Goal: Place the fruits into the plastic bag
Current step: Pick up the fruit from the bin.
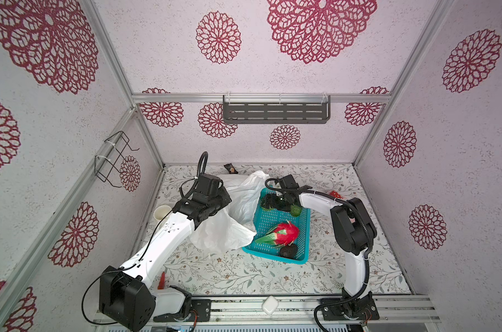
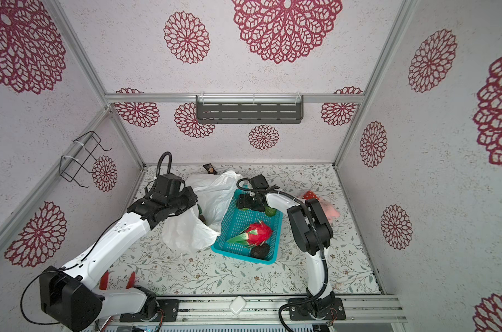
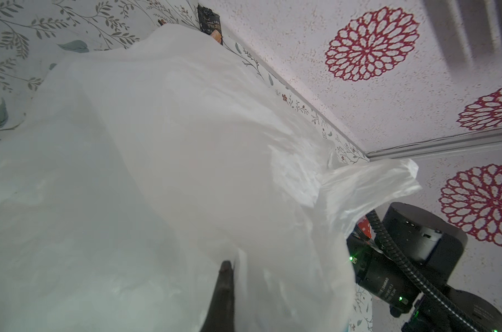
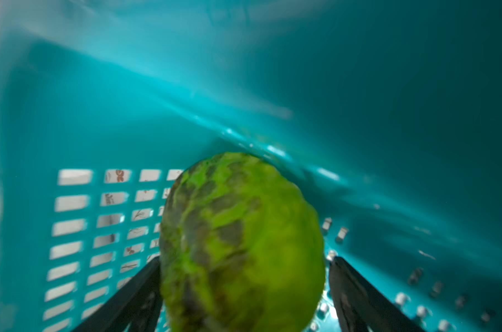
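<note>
Straddled mottled green fruit (image 4: 241, 244) with right gripper (image 4: 245, 258) fingers spread apart, at teal basket (image 1: 268, 255) far end. Clamped left gripper (image 3: 228, 267) onto plastic bag (image 1: 223, 232), against basket's side. Left dragon fruit (image 1: 284, 234) and dark avocado (image 1: 288, 251) at basket's near end, on leaf-printed table (image 1: 244, 276), within rosette-papered walls (image 1: 445, 172)

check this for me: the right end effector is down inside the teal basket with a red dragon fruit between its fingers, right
Not quite: the right end effector is down inside the teal basket, but between its fingers is a mottled green fruit, as the right wrist view shows. The red dragon fruit lies apart at the basket's other end.
</note>
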Controlling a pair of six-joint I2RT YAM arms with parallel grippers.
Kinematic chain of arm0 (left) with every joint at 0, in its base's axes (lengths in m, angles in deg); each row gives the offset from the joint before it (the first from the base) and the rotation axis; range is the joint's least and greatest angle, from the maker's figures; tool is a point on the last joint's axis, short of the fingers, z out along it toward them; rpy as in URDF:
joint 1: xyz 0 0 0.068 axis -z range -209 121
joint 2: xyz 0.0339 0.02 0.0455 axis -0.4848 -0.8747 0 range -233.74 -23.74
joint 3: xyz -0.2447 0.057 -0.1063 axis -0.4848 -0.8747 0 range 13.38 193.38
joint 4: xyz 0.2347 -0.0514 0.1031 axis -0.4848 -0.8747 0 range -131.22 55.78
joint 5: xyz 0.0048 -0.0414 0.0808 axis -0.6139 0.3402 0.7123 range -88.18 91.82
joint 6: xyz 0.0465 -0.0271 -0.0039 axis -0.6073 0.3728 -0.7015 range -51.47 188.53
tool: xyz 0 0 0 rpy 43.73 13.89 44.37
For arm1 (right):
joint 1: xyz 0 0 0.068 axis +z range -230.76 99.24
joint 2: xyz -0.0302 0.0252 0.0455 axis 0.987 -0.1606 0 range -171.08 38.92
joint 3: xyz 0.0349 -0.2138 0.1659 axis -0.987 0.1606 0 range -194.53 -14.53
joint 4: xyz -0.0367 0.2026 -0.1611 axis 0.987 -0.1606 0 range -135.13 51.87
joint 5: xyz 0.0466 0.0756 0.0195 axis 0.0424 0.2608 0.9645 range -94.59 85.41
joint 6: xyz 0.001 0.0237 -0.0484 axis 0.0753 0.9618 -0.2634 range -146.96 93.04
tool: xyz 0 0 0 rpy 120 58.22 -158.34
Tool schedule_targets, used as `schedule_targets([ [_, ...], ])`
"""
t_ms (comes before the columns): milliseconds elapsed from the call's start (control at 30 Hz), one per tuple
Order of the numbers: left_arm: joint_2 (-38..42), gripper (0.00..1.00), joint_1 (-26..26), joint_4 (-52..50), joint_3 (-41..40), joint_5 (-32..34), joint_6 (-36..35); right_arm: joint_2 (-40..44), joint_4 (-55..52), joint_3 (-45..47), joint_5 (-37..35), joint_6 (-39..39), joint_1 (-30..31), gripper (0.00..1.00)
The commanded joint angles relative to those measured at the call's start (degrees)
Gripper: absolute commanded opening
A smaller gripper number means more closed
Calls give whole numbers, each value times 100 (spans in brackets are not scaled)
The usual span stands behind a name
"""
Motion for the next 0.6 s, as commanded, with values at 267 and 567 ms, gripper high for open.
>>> schedule_targets([
  [267, 154, 0, -55, -31, -52, 101, -13, 589, 620, 415, -178, -81, 81, 57],
  [567, 110, 0, -60, 12, -23, 47, -18, 2656, 1223, 1991, 112, -294, 80, 56],
])
